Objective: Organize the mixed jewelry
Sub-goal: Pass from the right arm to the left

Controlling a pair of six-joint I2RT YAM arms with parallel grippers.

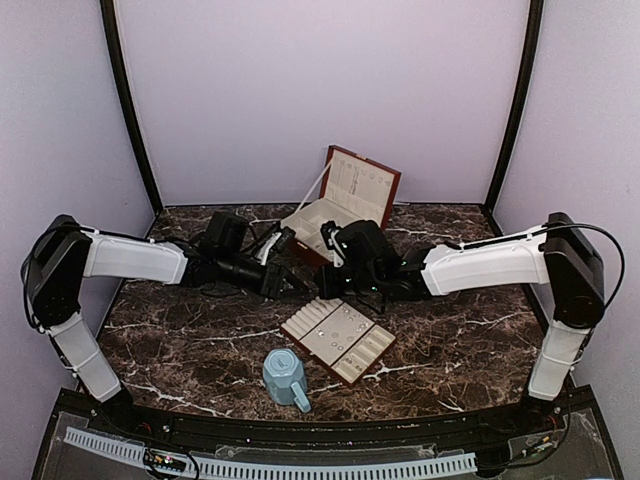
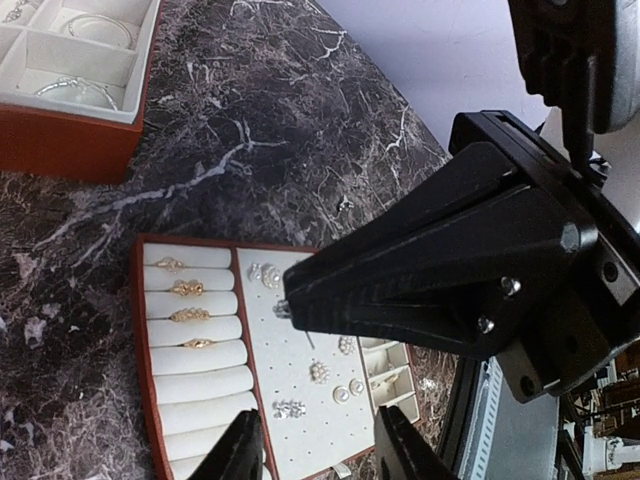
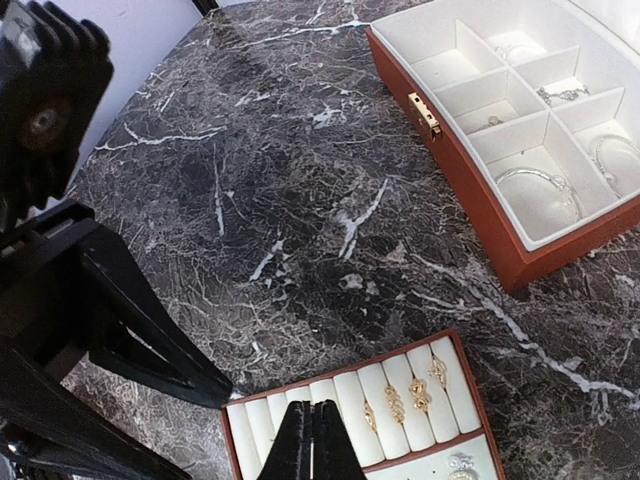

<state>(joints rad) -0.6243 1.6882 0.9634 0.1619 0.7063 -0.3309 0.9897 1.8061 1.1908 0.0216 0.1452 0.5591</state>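
Right end effector [image 3: 311,442]: fingers pressed together. It hangs low over the tray, and its tip is above the flat pad. In the left wrist view a tiny silvery bit [image 2: 283,310] shows at the tip, but whether it is pinched there cannot be told.
Left end effector [image 2: 320,455]: fingers apart with nothing between them. It sits at 9 o'clock of the right one, tips close but not touching, also above the tray.
Tray [image 2: 200,385]: brown rim and cream lining, flat on the surface at 6 o'clock of both end effectors. It has padded rolls on one side and small compartments on the other, with a flat pad in the middle.
Rings [image 2: 188,288]: four gold-coloured ones, each tucked between rolls, side by side.
Studs [image 2: 319,371]: small silvery pieces spread over the flat pad, just beside the rolls.
Box [image 3: 470,200]: reddish-brown with white compartments, at 12 o'clock of the tray and well apart from it. It is open, with the lid [image 1: 362,185] tilted back.
Hoops [image 3: 540,185]: two thin silvery ones, each lying in its own compartment of the box.
Small pieces [image 3: 490,120]: they lie in two other compartments and are too small to tell apart.
Mug [image 1: 285,377]: light blue and faceted, near the tray at its 7 o'clock.
Surface [image 1: 190,330]: dark marble with white veins.
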